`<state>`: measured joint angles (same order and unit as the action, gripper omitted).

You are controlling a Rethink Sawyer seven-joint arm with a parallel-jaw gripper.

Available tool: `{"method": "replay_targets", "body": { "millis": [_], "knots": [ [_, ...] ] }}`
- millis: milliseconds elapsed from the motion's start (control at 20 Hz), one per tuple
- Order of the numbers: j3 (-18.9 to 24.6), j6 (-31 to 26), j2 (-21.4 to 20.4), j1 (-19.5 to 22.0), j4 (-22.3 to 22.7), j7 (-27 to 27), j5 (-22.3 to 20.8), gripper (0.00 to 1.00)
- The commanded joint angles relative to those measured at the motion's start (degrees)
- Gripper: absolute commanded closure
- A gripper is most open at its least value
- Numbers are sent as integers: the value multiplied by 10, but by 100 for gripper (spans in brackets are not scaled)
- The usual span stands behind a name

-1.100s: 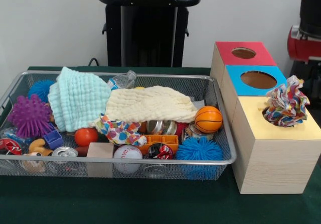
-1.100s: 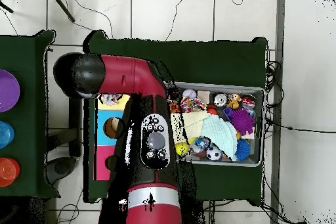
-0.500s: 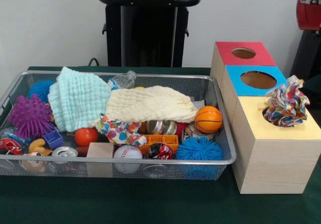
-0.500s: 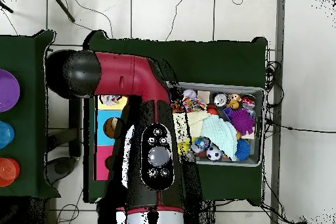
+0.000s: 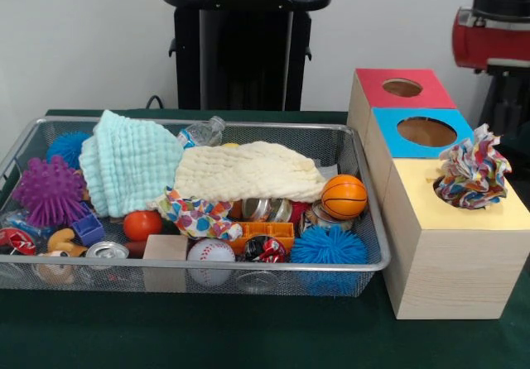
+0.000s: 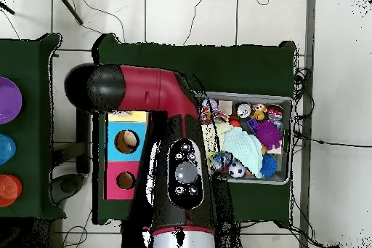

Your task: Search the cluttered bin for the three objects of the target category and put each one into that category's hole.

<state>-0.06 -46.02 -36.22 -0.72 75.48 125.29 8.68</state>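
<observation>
Bin [image 5: 364, 220] w/ clutter; no writing readable. Patterned cloth [image 5: 472, 170] sits in yellow box [image 5: 464, 245] hole. Arm [image 6: 156, 114] over boxes; tool hidden, state can't tell.

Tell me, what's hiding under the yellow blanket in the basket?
Under the yellow cloth some shiny cans and a colourful spotted cloth peek out at its front edge. Whatever lies further back beneath it is covered, so it can't be seen.

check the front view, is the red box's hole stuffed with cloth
No, the red box's hole is open; the multicolored cloth sits in the yellow box.
</observation>
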Motion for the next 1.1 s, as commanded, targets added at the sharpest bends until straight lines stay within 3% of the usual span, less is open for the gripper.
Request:
{"method": "replay_targets", "body": {
  "millis": [50,200,650,1100],
  "knots": [
    [45,52,7,54,127,-53,-41,100],
    [53,53,5,54,132,-42,-42,100],
    [40,38,42,14,69,33,-41,100],
    [37,-22,3,0,70,54,-11,100]
  ]
}}
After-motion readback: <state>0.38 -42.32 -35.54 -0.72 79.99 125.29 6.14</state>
